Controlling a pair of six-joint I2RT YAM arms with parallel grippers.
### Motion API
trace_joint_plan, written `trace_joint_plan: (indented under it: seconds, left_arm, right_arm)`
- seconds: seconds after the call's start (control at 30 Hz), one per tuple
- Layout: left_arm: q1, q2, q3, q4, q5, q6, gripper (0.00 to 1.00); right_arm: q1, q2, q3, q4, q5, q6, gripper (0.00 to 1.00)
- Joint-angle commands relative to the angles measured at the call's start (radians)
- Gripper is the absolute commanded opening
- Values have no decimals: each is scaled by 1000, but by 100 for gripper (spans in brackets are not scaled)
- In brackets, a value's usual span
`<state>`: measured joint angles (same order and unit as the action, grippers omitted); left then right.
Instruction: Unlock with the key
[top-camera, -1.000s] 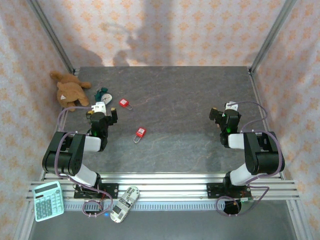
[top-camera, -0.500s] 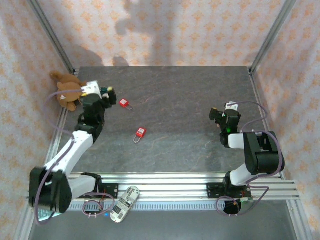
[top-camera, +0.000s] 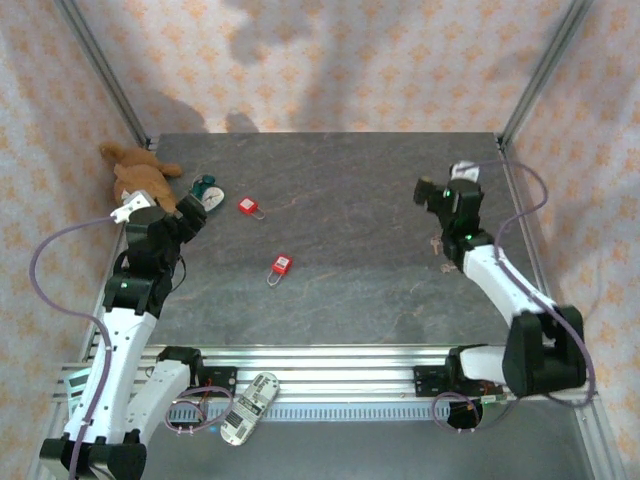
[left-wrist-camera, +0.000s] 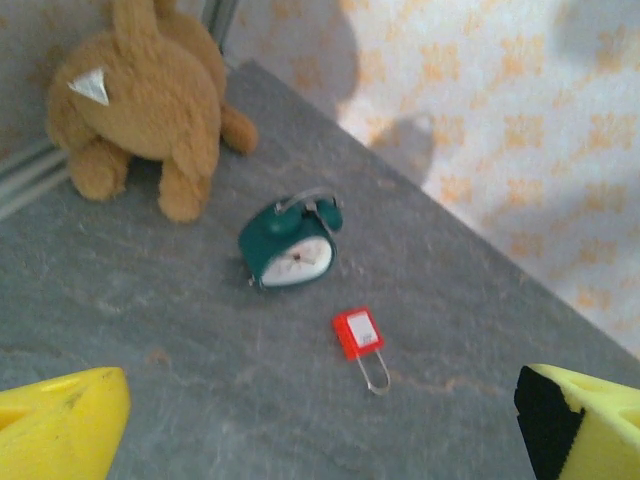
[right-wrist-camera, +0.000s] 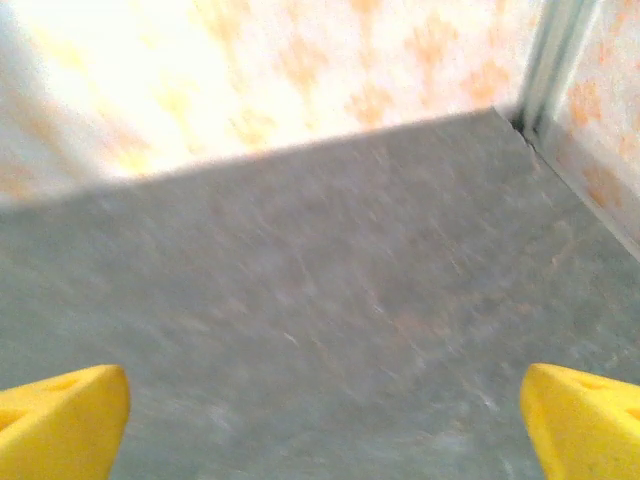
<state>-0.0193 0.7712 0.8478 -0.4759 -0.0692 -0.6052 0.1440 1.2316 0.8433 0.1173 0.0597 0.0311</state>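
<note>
My left claw (left-wrist-camera: 320, 430) hangs wide open above the tabletop (left-wrist-camera: 150, 330), gripping nothing. Ahead of it lies a red padlock (left-wrist-camera: 358, 332), just beside a green alarm clock (left-wrist-camera: 290, 250) and near a teddy bear (left-wrist-camera: 150, 100). A second red padlock (top-camera: 281, 265) lies nearer the middle. My right claw (right-wrist-camera: 320, 420) is equally wide, empty, well apart from both locks.

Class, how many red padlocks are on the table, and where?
2. The far padlock lies beside the clock, at left; the near padlock lies toward the middle. None looks hidden.
</note>
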Motion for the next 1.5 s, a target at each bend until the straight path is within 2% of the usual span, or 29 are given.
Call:
trace_joint_plan:
  seconds: [0.0,0.07,0.1,0.13,0.17,0.2,0.27,0.43,0.6,0.8,1.13,1.47]
  left_arm:
    - [0,37,13,-105,101,4,99]
    - [-1,63,-1,-101,145,17,99]
    - [-7,74,-6,-95,160,21,98]
    - [-14,88,-11,-94,174,25,98]
    - [-27,100,-10,-99,185,28,98]
    - [-43,111,-9,-106,184,31,98]
    - [-94,138,-6,-134,163,46,98]
    - [-181,243,41,-239,153,77,96]
    - [-261,367,46,-241,158,65,93]
    - [-411,507,72,-215,114,65,93]
    - [-513,746,206,-225,115,112,93]
    - [-531,921,295,-216,115,150,93]
  right_arm:
    - [8,-96,181,-483,73,272,99]
    - [8,-96,190,-641,96,476,99]
    - [2,-98,167,-660,57,501,99]
    - [-12,-104,141,-662,-43,470,100]
    - [-12,-116,112,-659,-101,457,93]
    - [-10,-131,87,-659,-136,462,88]
    - [-3,-170,48,-669,-182,455,84]
    - [9,-209,73,-834,-175,436,84]
    - [9,-246,85,-950,-147,437,84]
    - [9,-287,49,-999,-151,447,84]
    - [9,-220,5,-963,-163,450,84]
    - [9,-243,-2,-972,-160,441,84]
